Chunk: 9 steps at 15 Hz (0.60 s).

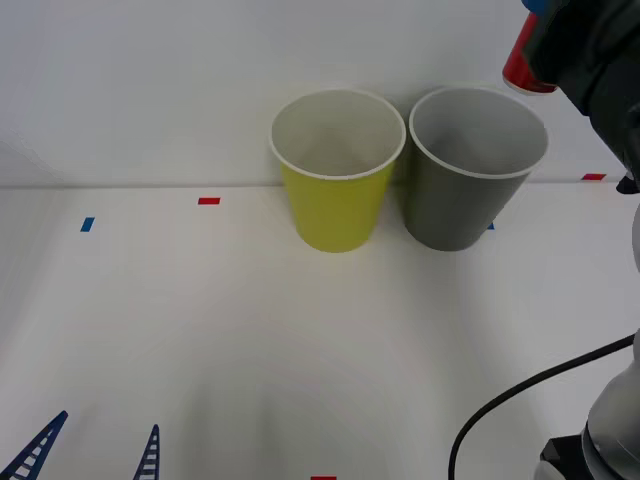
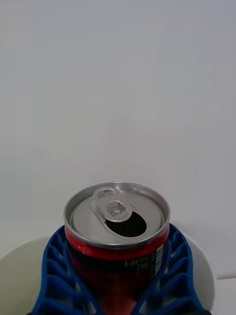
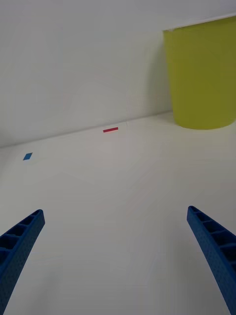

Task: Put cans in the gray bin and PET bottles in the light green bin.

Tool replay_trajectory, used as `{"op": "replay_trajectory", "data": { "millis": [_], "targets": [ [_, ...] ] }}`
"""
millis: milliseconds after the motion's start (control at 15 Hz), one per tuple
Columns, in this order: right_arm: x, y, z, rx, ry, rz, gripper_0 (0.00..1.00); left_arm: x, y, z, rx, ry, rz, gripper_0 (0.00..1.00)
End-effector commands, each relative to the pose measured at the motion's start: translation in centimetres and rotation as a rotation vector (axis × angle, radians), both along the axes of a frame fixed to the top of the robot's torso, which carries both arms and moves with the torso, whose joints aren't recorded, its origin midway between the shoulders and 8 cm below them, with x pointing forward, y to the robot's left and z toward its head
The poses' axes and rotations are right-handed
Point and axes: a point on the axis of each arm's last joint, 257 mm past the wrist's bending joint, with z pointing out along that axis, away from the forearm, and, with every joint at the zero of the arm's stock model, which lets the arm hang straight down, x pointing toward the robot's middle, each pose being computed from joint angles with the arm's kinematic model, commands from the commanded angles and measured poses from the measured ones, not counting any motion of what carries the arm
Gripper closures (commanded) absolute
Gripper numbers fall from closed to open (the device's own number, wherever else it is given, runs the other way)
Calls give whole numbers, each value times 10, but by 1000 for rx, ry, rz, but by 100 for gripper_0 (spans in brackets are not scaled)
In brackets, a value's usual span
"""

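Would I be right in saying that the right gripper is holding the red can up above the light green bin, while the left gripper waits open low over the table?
Not quite: in the front view the right gripper holds the red can above the far right rim of the gray bin, not the light green bin. The rest stands: the left gripper waits open low over the table.

The red can [image 2: 117, 231], silver top opened, sits upright above the gray bin's [image 1: 470, 190] far rim. The light green bin [image 1: 336, 185] stands just beside it, both upright.
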Motion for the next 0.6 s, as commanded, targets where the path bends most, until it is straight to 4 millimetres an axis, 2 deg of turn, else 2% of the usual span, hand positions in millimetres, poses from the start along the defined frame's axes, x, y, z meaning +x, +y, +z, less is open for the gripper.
{"op": "replay_trajectory", "data": {
  "millis": [67,267,600],
  "targets": [
    [36,-9,4,-7,-14,-20,100,0,0,0,0,0,0,0],
    [74,-20,-4,-30,-31,-51,100,0,0,0,0,0,0,0],
    [123,-39,-24,-34,-68,-88,100,0,0,0,0,0,0,0]
  ]
}}
